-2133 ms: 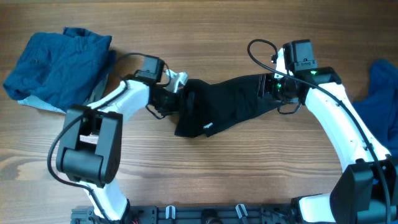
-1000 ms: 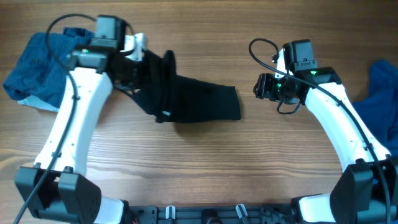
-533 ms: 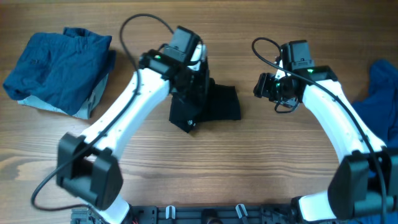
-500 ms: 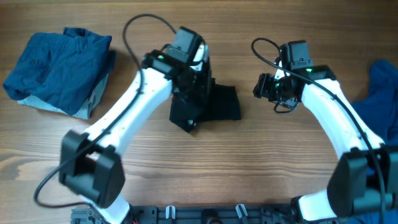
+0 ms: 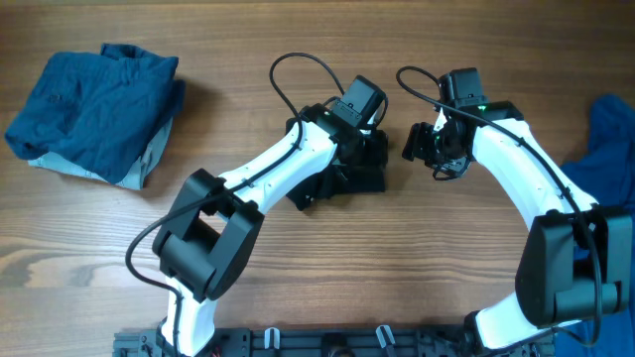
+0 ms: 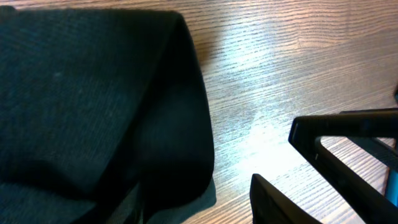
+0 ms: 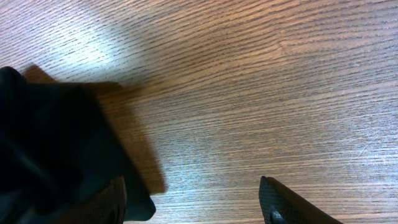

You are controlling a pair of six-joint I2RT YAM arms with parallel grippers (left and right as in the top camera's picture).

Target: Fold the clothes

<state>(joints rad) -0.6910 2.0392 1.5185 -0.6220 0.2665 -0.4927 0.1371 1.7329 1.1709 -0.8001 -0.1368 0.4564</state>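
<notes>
- Black garment [image 5: 335, 182]: lies bunched in a compact dark bundle at about table centre in the overhead view, partly under the left arm's forearm.
- Left gripper [image 5: 369, 151]: sits at the bundle's 1 o'clock corner, over the fabric.
- Left wrist view: black cloth fills the 9 o'clock half and lies bunched on the wooden table [image 6: 280, 68]. One finger [image 6: 277, 200] stands clear of the cloth at 5 o'clock. The other is hard to pick out against the fabric. The fingers read as spread, with the cloth edge lying between them.
- Right gripper [image 5: 417, 145]: just beside the bundle at its 2 o'clock, above bare wood.
- Right wrist view: fingers spread wide and pinching nothing. The cloth's edge reaches the finger at 7 o'clock, and the finger [image 7: 287, 205] at 5 o'clock is over bare wood.
- Blue clothes pile [image 5: 94, 99]: at the table's 10 o'clock, well apart from both grippers.
- Second blue garment [image 5: 610, 129]: at 3 o'clock, cut by the picture edge.
</notes>
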